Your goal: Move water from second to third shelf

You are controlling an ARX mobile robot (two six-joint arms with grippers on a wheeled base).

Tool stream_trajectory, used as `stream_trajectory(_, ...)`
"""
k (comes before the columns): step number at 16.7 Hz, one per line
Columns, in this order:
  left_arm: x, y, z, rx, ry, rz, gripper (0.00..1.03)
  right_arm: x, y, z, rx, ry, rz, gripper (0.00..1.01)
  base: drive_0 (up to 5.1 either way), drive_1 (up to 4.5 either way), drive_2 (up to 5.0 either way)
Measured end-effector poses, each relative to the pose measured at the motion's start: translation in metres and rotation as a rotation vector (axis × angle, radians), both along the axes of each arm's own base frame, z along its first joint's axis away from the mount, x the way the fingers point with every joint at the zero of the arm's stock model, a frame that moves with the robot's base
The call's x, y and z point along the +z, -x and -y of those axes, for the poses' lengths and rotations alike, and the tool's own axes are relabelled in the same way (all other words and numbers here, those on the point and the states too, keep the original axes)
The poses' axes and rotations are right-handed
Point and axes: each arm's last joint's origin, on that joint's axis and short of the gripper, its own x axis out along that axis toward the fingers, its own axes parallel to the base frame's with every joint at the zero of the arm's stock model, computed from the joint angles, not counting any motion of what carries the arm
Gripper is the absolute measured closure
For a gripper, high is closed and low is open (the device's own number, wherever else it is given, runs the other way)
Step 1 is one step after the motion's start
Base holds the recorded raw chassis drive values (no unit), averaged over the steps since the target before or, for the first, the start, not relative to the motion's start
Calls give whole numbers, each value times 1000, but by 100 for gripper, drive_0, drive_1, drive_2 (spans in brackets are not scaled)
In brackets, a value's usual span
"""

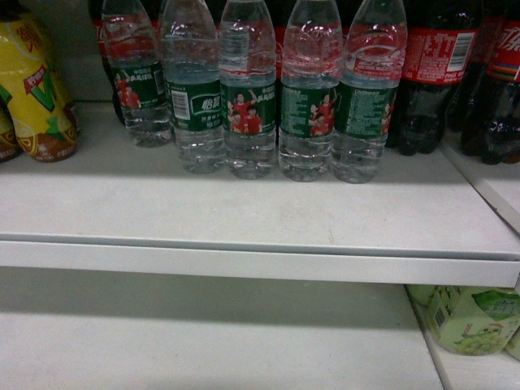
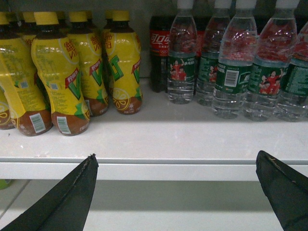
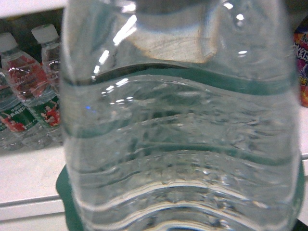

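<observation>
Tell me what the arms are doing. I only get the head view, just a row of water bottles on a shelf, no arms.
Observer: One water bottle fills the right wrist view, with its green label showing low on both sides.
Operator: And the left?
Observer: The left hand is open and empty, facing the shelf edge.
Operator: What's left of the water?
Observer: Yellow bottles with yellow caps, several rows deep.

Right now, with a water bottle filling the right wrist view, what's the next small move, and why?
Probably lower the right arm slightly toward the lower shelf. The water bottle fills the right wrist view, so it seems to sit in the right gripper, though that gripper itself isn't visible. The lower shelf shows bare space in the head view, and the left gripper is open and empty.
</observation>
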Motion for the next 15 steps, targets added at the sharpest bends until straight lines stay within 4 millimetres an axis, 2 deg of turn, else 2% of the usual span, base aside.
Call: stream_trajectory(15, 0, 0, 0, 2, 0, 5, 5, 1, 0, 0, -1, -3, 12, 58, 0, 0, 0)
